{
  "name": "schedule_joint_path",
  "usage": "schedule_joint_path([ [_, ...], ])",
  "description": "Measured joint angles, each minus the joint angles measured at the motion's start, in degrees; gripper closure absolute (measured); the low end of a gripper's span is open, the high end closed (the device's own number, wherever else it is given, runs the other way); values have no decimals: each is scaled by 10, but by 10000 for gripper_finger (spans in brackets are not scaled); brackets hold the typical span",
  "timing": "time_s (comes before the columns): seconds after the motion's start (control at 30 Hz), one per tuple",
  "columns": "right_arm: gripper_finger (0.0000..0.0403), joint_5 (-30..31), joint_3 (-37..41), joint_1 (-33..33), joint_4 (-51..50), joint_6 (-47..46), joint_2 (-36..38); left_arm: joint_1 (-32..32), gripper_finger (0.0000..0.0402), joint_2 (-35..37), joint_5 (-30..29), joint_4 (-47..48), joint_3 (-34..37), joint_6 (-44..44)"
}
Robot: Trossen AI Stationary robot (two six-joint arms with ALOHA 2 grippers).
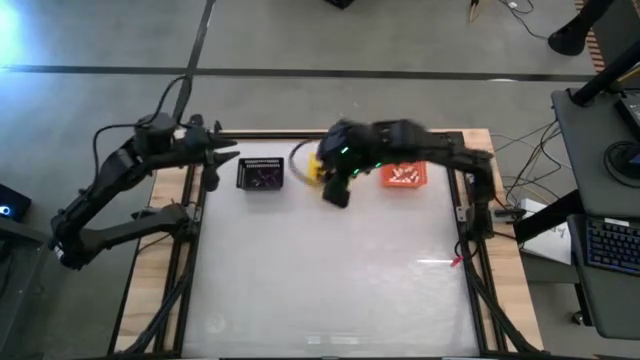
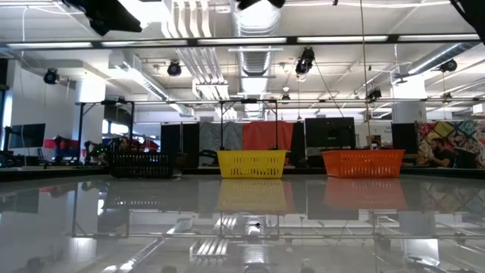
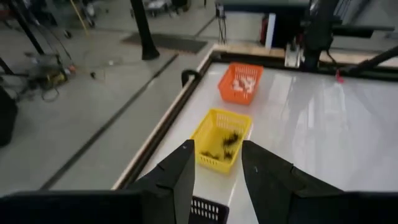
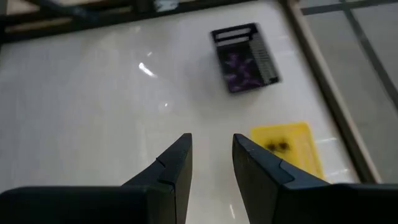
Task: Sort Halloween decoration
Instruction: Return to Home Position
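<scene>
Your three baskets stand in a row along the tabletop [image 1: 330,280] edge farthest from the low camera. The black basket [image 1: 260,174] is nearest the left corner, the yellow basket [image 3: 222,140] sits about mid-edge, and the orange basket [image 1: 403,176] is toward the right corner, each apart from its neighbour. You'll find the purple trinkets [image 4: 239,65] lying inside the black basket, the dark trinkets [image 3: 227,142] inside the yellow one and the white trinkets [image 3: 244,82] inside the orange one. Your left fingers [image 3: 177,180] hang over that far left corner, just beside the black basket, parted by a moderate gap with nothing between them. Your right fingers [image 4: 171,174] hover above the tabletop just beside the yellow basket, on the side facing the tabletop's middle. They point toward the black basket and are likewise parted and holding nothing.
</scene>
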State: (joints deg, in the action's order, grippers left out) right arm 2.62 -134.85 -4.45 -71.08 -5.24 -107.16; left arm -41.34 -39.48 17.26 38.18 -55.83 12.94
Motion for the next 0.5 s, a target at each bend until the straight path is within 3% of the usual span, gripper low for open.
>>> schedule_joint_path([
  [0.3,296,8,1,-26,-27,-1,161,0,286,45,0,3,0,-2],
  [0.5,296,59,3,-26,-40,-44,285,0,286,60,-1,9,3,-3],
])
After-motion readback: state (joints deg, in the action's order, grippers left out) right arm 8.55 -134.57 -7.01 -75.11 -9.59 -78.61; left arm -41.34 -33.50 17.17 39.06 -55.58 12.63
